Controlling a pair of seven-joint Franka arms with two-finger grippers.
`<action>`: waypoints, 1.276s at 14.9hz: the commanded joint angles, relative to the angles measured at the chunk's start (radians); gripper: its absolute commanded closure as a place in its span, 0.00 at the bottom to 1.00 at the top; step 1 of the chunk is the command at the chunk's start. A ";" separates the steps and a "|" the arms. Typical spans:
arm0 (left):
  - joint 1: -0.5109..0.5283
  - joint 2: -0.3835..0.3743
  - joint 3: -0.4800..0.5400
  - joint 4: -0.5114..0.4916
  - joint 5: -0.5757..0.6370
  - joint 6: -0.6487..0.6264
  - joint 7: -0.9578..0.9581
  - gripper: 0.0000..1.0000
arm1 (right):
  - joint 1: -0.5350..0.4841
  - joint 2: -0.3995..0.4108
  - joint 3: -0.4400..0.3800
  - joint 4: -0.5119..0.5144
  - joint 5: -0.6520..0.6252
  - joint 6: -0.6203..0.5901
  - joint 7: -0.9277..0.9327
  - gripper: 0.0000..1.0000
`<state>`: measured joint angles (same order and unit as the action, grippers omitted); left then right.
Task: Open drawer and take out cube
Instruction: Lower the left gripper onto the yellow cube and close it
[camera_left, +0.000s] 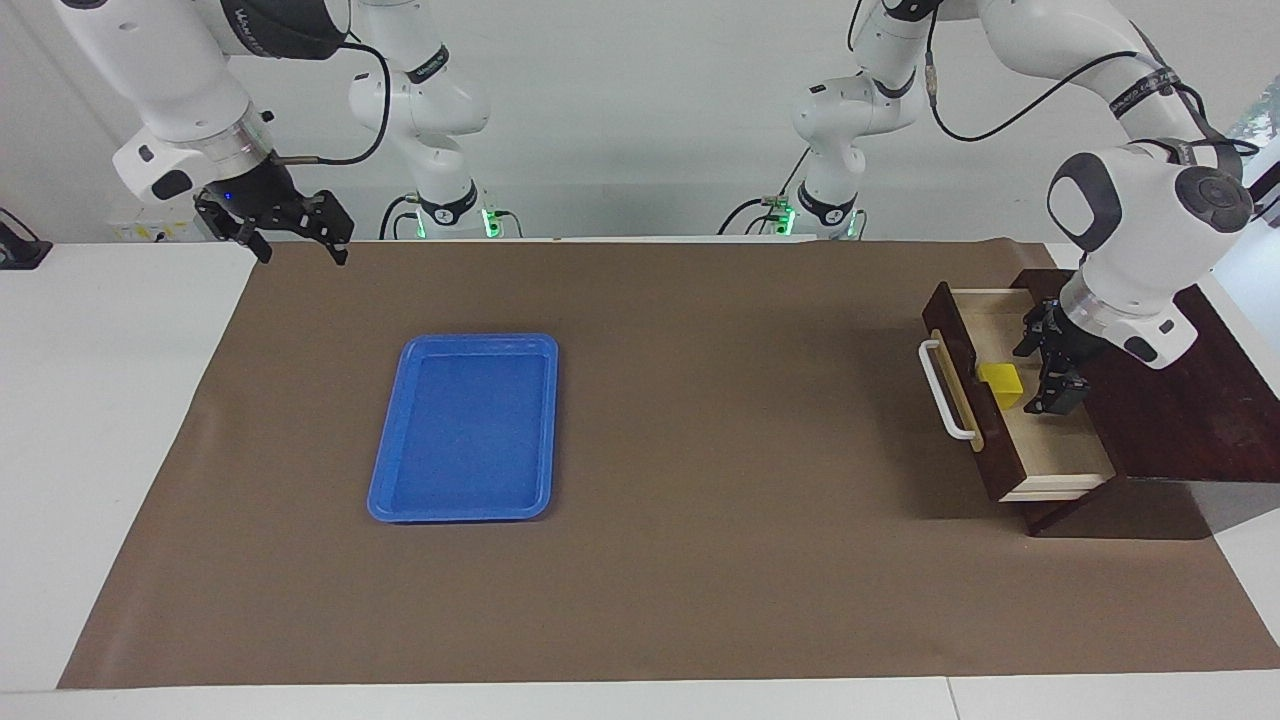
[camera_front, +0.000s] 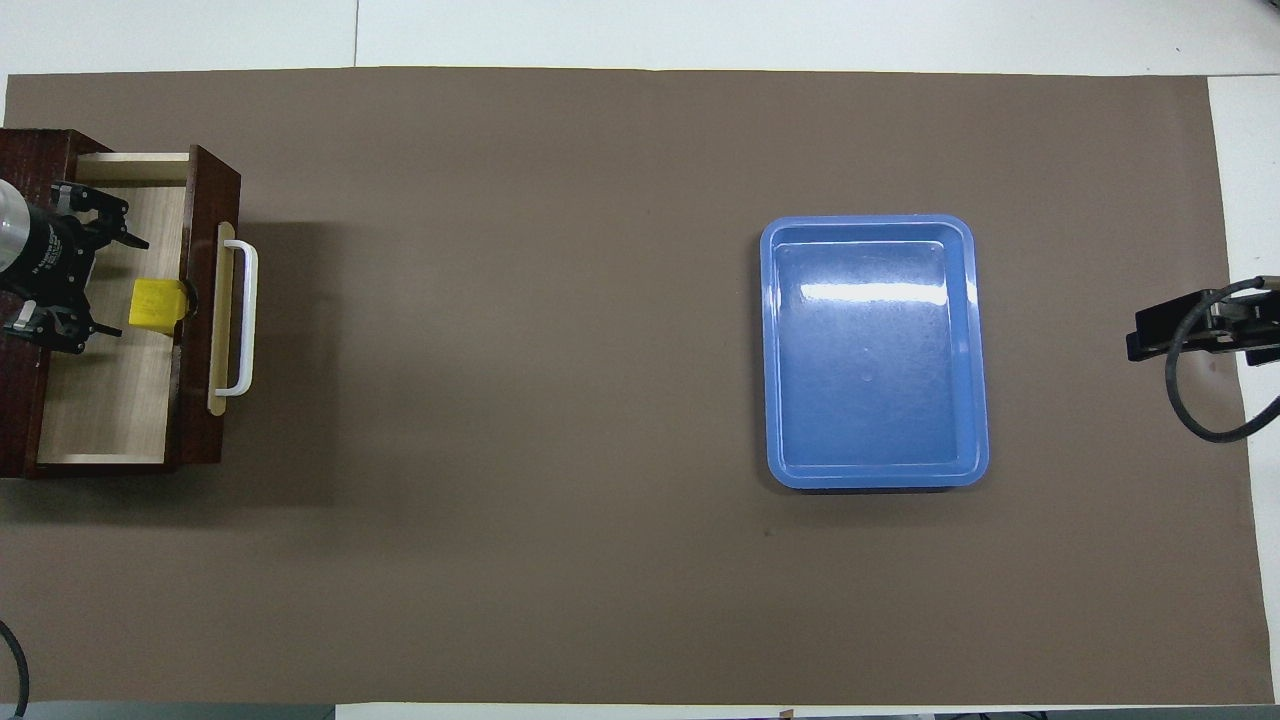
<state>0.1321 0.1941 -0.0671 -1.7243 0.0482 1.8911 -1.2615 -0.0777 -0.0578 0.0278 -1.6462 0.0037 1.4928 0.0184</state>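
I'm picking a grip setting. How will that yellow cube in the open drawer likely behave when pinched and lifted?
The cube looks stiff with flat faces, so it should sit square between the open left gripper over the drawer and not roll. It is small, so probably light. It lies against the drawer's front panel, so one finger may have little room.
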 joint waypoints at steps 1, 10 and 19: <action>0.006 -0.019 -0.008 -0.035 0.016 0.014 -0.051 0.00 | 0.001 -0.010 -0.002 -0.006 -0.016 -0.009 -0.012 0.00; -0.008 -0.048 -0.008 -0.116 0.016 0.059 -0.096 0.00 | 0.001 -0.010 -0.002 -0.006 -0.016 -0.009 -0.012 0.00; -0.008 -0.036 -0.010 -0.080 0.013 0.062 -0.184 1.00 | 0.001 -0.011 0.000 -0.006 -0.016 -0.009 -0.012 0.00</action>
<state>0.1301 0.1783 -0.0787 -1.7991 0.0485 1.9364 -1.3716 -0.0777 -0.0578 0.0278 -1.6462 0.0037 1.4928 0.0184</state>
